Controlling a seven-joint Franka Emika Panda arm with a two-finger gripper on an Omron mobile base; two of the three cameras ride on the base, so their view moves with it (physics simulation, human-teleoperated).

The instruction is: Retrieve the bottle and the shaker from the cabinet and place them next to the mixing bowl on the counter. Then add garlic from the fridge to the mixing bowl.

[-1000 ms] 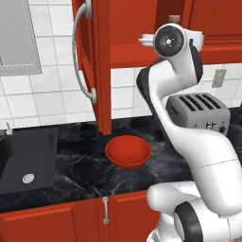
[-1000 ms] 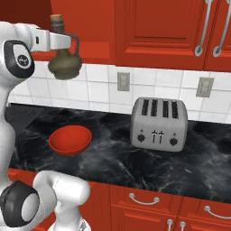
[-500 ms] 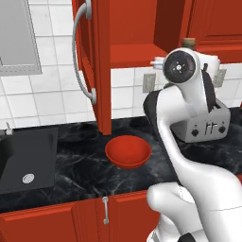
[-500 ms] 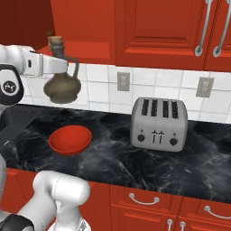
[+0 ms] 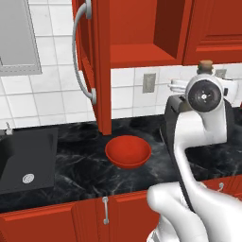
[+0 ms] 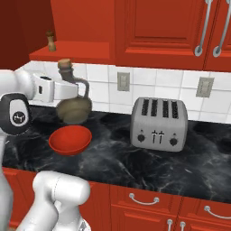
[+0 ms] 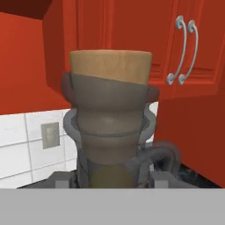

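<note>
- Pinching the bottle [image 6: 73,104] by its slim neck, the jaws of the gripper [image 6: 67,90] sit clamped on either side of it, with the cork stopper standing clear above them.
- Bottle hangs upright in the air, well above and to the right of the mixing bowl [image 6: 70,139], nearer the robot; a second ago it was higher and further left, so the arm has carried it down and across.
- Beyond the bowl's far side the counter [image 6: 113,158] lies bare up to the toaster [image 6: 159,123], which looks like the place to set the bottle down.
- Up and left of the bowl, the cabinet [image 5: 142,28] stands open; a small brown item on its shelf is probably the shaker [image 6: 52,40], though it is too small to be sure.
- Shaker and garlic steps remain.
</note>
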